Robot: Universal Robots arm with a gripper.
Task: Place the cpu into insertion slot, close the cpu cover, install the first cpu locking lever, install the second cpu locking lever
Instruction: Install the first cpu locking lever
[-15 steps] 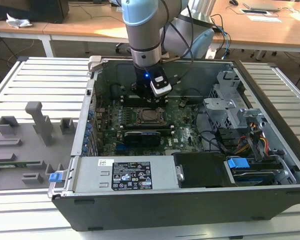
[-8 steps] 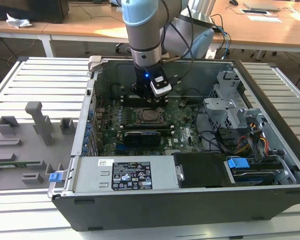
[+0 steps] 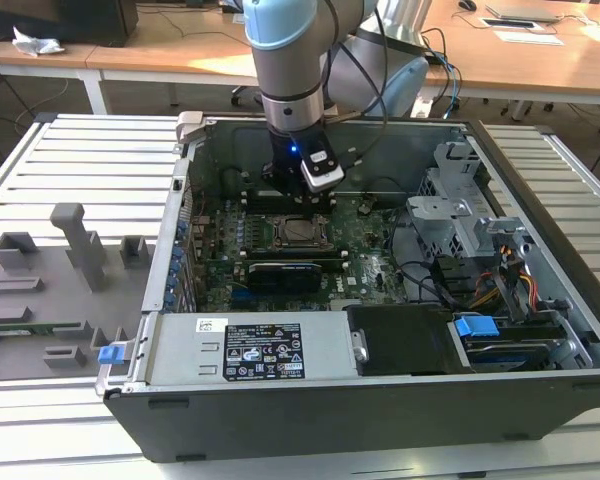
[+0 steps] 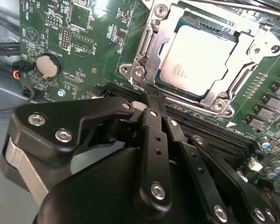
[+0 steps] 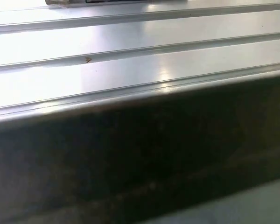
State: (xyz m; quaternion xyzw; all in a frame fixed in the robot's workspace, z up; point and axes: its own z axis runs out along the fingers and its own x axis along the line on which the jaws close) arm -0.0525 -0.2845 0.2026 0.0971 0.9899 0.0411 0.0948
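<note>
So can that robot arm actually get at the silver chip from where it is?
Probably yes. The gripper sits right at the edge of the cpu cover, which lies closed around the cpu. Nothing stands between them, though the frame overlaps the chip's edges.

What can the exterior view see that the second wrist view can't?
Exterior view alone: the whole open computer case on the ribbed metal table, the robot arm reaching down into it, a blue clip and the grey blocks beside the case.

Second wrist view alone: the gripper up close, its jaws together by the socket's corner, and a round coin battery.

Both: the green board and the cpu lying in its slot with the silver cover around it.
</note>
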